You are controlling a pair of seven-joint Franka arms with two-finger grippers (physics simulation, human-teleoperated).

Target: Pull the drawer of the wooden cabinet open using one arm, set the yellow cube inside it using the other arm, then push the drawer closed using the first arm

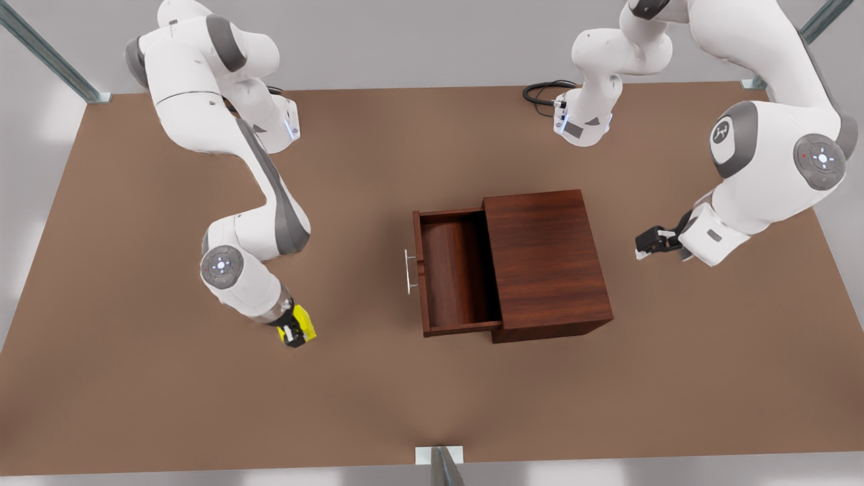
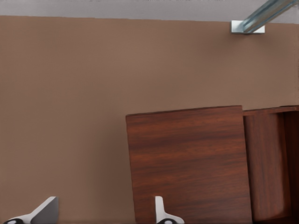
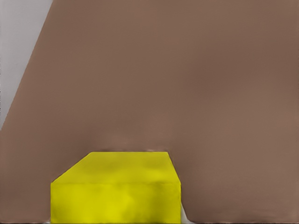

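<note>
yellow cube (image 3: 116,193) — maybe clamped, fingers hidden

Front view: looks steeply down from high over the near edge of the flat brown tabletop (image 1: 169,418), taking in both arms, far off.
Left wrist view: rides the arm on the front view's right, looking down from behind the boxy dark reddish-brown wooden cabinet (image 2: 189,163), moderately near.
Right wrist view: rides the arm on the front view's left, looking very close at the small bright yellow cube (image 3: 117,191).
Shared, front and left wrist: cabinet top (image 1: 543,253), pulled-out reddish-brown wooden drawer (image 1: 455,270).
Shared, front and right wrist: the cube (image 1: 305,322).
</note>
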